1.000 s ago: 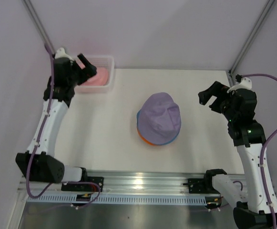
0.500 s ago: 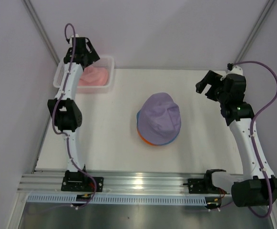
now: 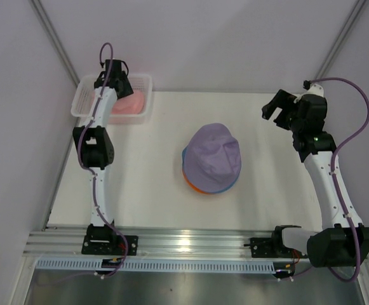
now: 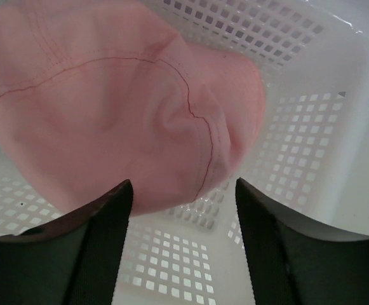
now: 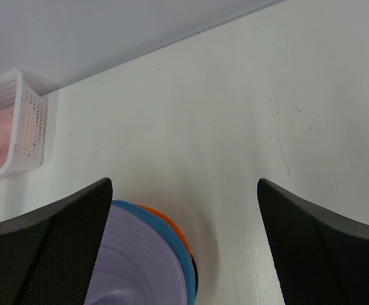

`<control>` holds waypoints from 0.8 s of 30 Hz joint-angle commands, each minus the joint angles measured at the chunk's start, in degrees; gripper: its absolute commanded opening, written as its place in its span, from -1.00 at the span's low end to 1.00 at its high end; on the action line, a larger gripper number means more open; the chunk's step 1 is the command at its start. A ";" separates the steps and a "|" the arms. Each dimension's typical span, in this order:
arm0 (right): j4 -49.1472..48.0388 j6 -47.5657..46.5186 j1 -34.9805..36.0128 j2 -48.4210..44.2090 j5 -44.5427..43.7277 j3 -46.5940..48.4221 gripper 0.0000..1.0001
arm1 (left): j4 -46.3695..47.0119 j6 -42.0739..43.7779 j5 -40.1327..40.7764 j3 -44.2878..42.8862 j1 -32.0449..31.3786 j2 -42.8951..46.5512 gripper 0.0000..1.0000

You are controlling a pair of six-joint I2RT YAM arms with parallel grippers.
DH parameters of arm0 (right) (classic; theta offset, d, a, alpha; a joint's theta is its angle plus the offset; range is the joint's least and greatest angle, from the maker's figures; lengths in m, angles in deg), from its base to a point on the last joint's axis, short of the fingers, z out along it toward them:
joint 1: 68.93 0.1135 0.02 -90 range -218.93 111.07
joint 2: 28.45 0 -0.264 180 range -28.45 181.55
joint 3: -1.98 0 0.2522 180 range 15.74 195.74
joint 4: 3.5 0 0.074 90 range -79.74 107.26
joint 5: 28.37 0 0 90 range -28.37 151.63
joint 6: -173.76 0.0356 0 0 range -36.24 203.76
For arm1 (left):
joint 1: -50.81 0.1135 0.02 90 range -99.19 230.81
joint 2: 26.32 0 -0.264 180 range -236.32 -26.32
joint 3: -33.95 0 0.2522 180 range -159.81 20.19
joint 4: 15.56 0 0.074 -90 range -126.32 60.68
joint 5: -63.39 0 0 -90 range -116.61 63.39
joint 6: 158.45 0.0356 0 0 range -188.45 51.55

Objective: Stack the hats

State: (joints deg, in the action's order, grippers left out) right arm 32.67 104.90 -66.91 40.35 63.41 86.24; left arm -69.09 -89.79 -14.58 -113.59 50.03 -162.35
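Observation:
The lavender hat (image 3: 214, 155) tops a stack at the table's middle, over the blue hat (image 3: 185, 164) and the orange hat (image 3: 195, 187). In the right wrist view the lavender hat (image 5: 140, 267), blue rim (image 5: 185, 267) and orange rim (image 5: 171, 223) show. The pale pink hat (image 3: 130, 101) lies in the white mesh basket (image 3: 143, 116) at the back left. My left gripper (image 3: 117, 79) hovers over the basket, open and empty, with the pink hat (image 4: 108, 108) just beyond its tips (image 4: 184, 190). My right gripper (image 3: 274, 108) is open and empty, held high, right of the stack (image 5: 184, 184).
The basket's wall (image 4: 298, 127) surrounds the pink hat closely. In the right wrist view the basket (image 5: 28, 127) sits far left by the back wall. Metal frame posts stand at both back corners. The rail with the arm bases (image 3: 184, 244) runs along the near edge.
My left arm has unfolded and reached back, carrying its gripper over the basket. My right gripper has shifted slightly back. The hats have not moved.

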 commanded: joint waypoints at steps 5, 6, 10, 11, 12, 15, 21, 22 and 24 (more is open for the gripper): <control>-4.13 1.00 -0.35 -0.24 -0.11 0.51 0.99 | -1.37 5.08 1.33 -3.42 -0.19 -3.81 -0.48; -4.22 1.09 -0.44 -0.15 -0.02 0.60 0.99 | -1.28 5.17 0.63 -3.60 -0.19 -3.72 -0.56; -4.40 1.53 -0.53 -0.50 -0.11 0.52 0.99 | -0.31 5.78 0.62 -3.86 -0.19 -2.41 -0.99; -4.40 1.53 -0.44 -0.85 -0.11 0.43 0.99 | -0.40 5.96 0.71 -4.30 -0.19 -1.79 -0.99; -4.40 1.62 -0.44 -1.20 0.06 0.43 0.99 | -0.48 6.05 0.71 -4.21 -0.19 0.30 -0.99; -5.09 1.44 -0.44 -1.91 2.43 0.25 0.99 | -0.22 7.19 -0.08 -3.95 -0.45 7.40 -0.99; -5.45 3.11 -0.53 -3.48 8.68 0.43 0.99 | -1.01 10.79 -1.31 -3.86 -3.87 21.57 -0.99; -5.10 3.20 -0.53 -3.84 8.50 0.25 0.99 | -2.23 10.88 -1.57 -3.43 -4.67 25.25 -0.99; -4.14 3.20 -0.61 -4.46 7.89 0.34 0.99 | -3.55 10.89 -1.57 -2.37 -6.60 28.61 -0.99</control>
State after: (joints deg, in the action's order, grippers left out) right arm 30.29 107.26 -67.19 38.53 69.93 86.21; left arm -72.50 -81.20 -15.02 -114.90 47.19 -145.98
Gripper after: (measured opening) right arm 0.993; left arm 0.010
